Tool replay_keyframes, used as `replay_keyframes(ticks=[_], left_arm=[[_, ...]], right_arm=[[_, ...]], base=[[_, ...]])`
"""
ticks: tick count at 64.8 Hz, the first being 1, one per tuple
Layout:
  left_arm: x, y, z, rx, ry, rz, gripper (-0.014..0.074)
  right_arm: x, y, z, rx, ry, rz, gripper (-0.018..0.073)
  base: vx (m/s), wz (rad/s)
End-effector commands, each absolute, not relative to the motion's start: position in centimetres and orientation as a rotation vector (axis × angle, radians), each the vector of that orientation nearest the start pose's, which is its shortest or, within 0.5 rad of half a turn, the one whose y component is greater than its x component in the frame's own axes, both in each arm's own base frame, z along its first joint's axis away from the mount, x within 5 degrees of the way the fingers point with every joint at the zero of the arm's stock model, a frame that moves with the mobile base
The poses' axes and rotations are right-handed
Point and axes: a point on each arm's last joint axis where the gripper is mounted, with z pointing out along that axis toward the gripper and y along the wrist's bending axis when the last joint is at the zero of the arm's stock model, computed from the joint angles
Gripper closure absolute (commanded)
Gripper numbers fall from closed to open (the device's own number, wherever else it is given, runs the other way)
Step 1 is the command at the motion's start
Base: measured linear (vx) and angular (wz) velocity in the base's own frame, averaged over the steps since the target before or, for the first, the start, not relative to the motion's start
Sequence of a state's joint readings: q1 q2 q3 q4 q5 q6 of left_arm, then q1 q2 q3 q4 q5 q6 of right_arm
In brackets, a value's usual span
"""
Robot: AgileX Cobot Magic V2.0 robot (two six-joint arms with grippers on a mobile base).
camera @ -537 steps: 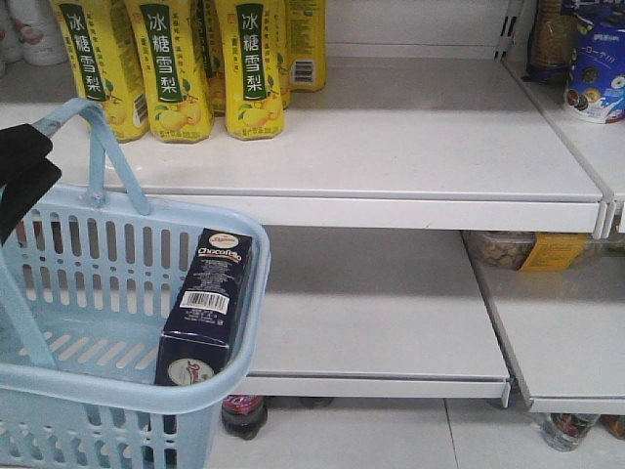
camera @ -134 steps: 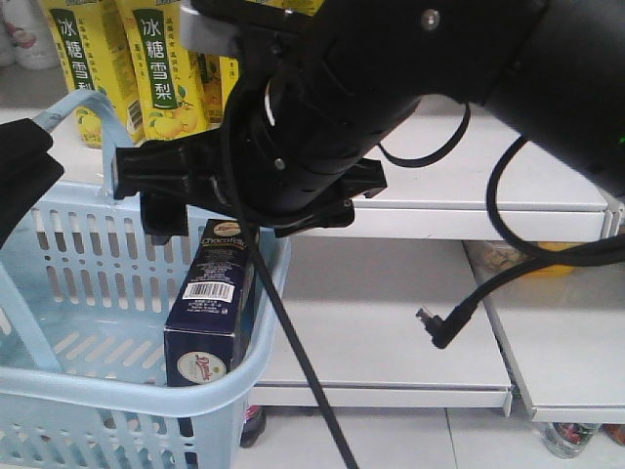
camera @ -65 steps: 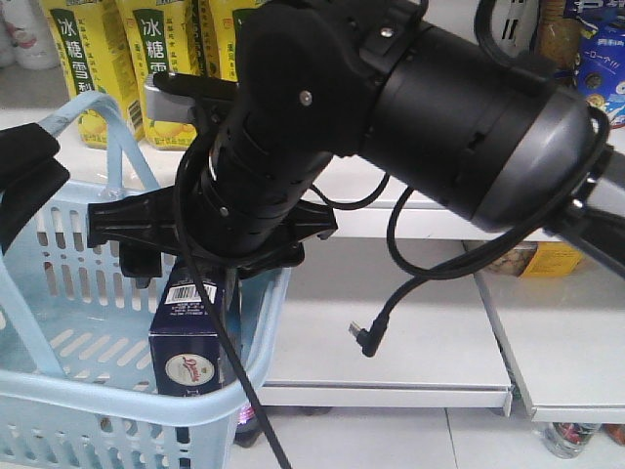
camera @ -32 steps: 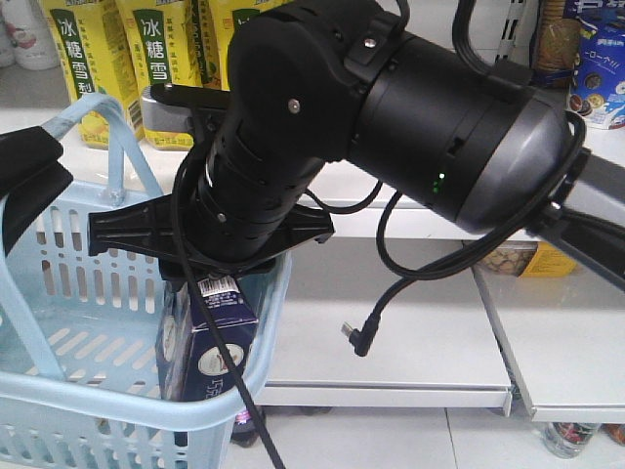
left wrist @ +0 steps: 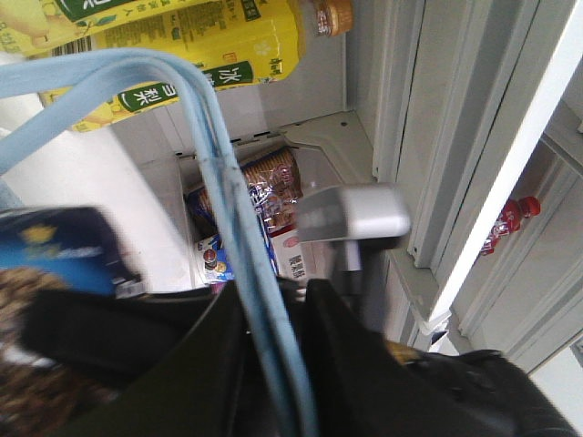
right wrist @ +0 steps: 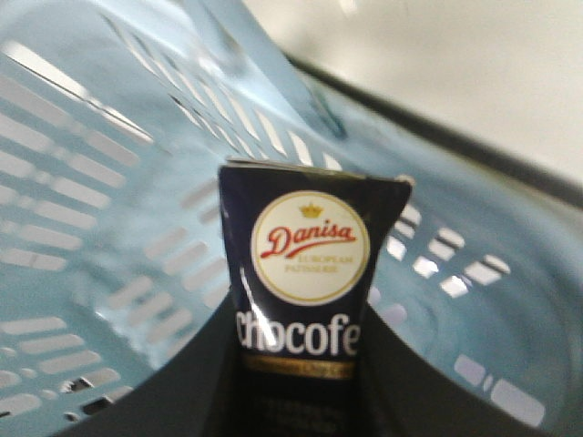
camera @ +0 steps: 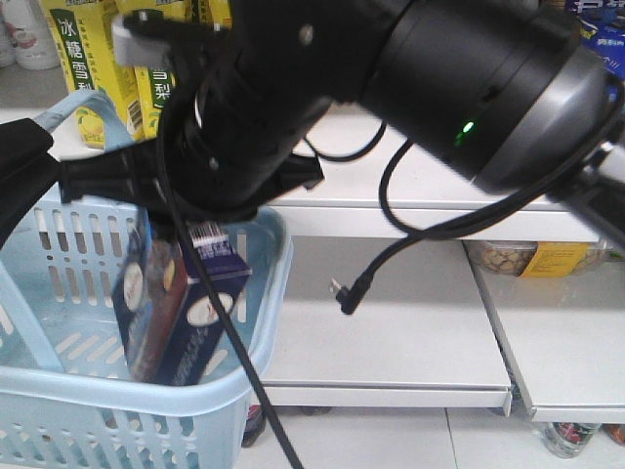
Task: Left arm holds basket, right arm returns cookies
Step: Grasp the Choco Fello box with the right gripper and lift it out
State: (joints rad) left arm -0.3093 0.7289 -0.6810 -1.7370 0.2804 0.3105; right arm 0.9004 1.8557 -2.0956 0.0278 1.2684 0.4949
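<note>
Seen from the front, the tall dark navy cardboard cookie box leans tilted inside the pale blue slotted plastic basket, near its right end wall. The black right gripper grasps its top, and its foot is hidden behind the rim. The matte black left gripper sits by the basket's left edge. At the left wrist, the left gripper is clenched around both blue loop handles. At the right wrist, the cookie box stands pinched between the right gripper's dark jaws, against the basket's slotted wall.
</note>
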Motion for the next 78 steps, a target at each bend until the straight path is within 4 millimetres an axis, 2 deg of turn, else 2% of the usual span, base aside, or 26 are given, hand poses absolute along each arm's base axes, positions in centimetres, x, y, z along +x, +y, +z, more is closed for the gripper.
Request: replay_keyframes(ticks=[1, 15, 34, 46, 60, 78], left_arm=[[14.1, -6.7, 38.7, -0.718, 1.529, -1.554, 0.0603], [14.1, -6.7, 38.7, -0.718, 1.529, -1.554, 0.0603], [14.1, -6.7, 38.7, -0.718, 1.529, -1.554, 0.0603], [14.1, -6.7, 38.7, -0.718, 1.529, -1.554, 0.0603], [14.1, -6.7, 38.7, -0.718, 1.529, -1.554, 0.0603], [14.1, -6.7, 38.7, -0.718, 1.529, -1.554, 0.0603]], right_arm=[[23.2, 29.6, 45.7, -0.548, 2.432, 0.646, 0.0411], [21.4, 27.2, 49.2, -0.560, 2.321, 0.695, 0.0410], [18.0, 21.1, 54.6, -0.476, 2.125, 0.654, 0.0410], [17.1, 18.3, 56.3, -0.401, 2.043, 0.574, 0.0410], [17.8, 17.5, 56.3, -0.341, 2.018, 0.451, 0.0410], [20.9, 17.5, 51.8, -0.179, 2.065, 0.076, 0.0410]], base=[[0.00, 0.00], [0.00, 0.00], [0.00, 0.00], [0.00, 0.00], [0.00, 0.00], [0.00, 0.00]])
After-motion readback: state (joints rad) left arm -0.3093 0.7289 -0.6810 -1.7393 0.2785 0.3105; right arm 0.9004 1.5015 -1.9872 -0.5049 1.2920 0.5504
